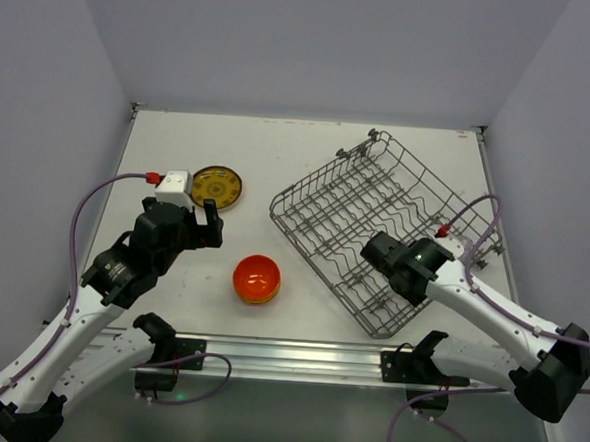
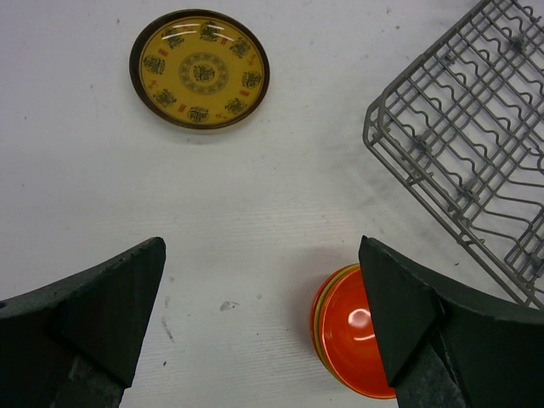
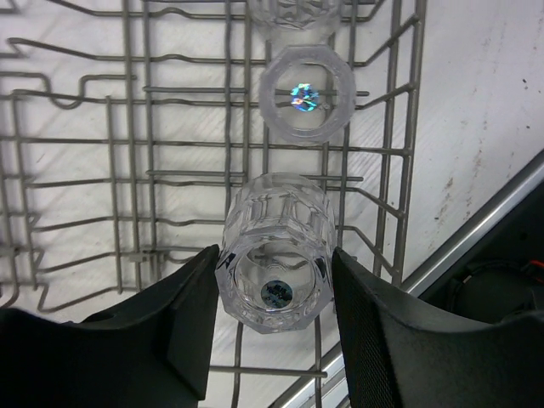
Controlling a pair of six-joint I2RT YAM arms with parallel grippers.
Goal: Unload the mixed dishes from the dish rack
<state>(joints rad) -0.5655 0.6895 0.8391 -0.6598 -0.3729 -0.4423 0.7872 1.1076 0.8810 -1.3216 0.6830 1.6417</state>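
I am working over the bench [image 1: 179,144], with the rack [image 1: 313,260] lying on its right side under my right arm. My left tool [image 2: 262,255] is hanging wide open and empty above bare bench, between the plate [image 2: 200,68] and the stacked bowls [image 2: 353,340]. My right tool [image 3: 274,263] is standing half open, gripping a glass [image 3: 276,229] by both sides at the rack's near corner. The glass's base is facing my wrist, and a second glass [image 3: 306,92] is sitting just beyond.

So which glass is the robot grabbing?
Find the grey wire dish rack on the right of the table. By its near-right edge sits a row of clear glasses; it is the nearest glass, the only one pinched between black jaws.
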